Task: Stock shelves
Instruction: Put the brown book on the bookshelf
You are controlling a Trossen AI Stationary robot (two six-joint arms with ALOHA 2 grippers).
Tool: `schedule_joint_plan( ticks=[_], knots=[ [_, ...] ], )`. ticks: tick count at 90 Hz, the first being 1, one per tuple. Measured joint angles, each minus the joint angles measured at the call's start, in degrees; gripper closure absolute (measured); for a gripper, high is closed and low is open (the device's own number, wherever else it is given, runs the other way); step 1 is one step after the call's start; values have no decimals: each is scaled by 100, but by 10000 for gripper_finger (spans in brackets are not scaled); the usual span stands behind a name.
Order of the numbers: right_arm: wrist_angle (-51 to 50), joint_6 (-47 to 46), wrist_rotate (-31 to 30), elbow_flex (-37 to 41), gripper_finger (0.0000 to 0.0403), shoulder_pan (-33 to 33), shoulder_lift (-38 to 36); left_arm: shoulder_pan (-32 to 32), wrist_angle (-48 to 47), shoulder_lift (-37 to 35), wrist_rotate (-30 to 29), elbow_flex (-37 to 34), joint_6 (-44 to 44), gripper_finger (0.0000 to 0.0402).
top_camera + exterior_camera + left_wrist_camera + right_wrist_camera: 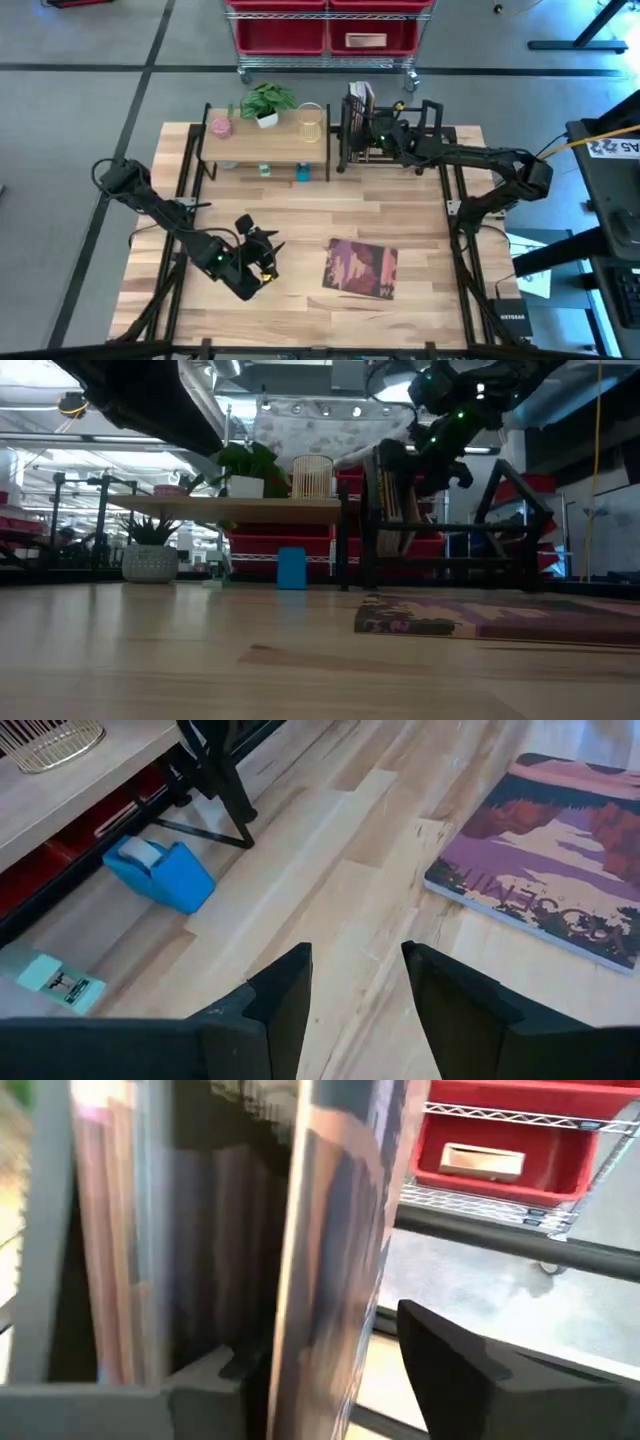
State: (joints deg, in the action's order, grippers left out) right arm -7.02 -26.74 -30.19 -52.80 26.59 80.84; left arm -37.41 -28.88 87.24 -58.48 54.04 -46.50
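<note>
Left side first. My left claw [262, 258] hovers low over the front-left of the worktop [300, 215], fingers [285, 995] apart and holding nothing. From its wrist view I look past the open fingers at bare wood, with a blue tape dispenser [160, 872] under the wood-topped shelf [265, 140] and the purple picture book [545, 890] lying flat off to one side, well clear of the fingers. I judge this arm is waiting.

The wood-topped shelf stands at the back left of the worktop. On top of it are a pink cup [220, 126], a potted plant [266, 103] and a wire basket [311, 121]. The tape dispenser sits on the worktop beneath it.

Just beside it to the right is the black book rack [385, 135], with a few books already upright at its left end. My right claw [384, 133] is reaching into the rack from the right. Its wrist view shows a tall thin book [335, 1250] standing on edge between the fingers. I read the claw as open around it, with a clear gap to the right finger.

Step in hand, as I judge it: seating this book upright against the others. The next move calls for backing the open claw out without tipping the row. The purple book at front centre is not yet shelved.
</note>
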Motion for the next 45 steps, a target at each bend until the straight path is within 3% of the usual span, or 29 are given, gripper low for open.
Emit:
schedule_joint_plan(
  ticks=[45],
  knots=[
    [-873,11,1001,-2,235,0,-829,0,172,2,-2,0,149,249]
  ],
)
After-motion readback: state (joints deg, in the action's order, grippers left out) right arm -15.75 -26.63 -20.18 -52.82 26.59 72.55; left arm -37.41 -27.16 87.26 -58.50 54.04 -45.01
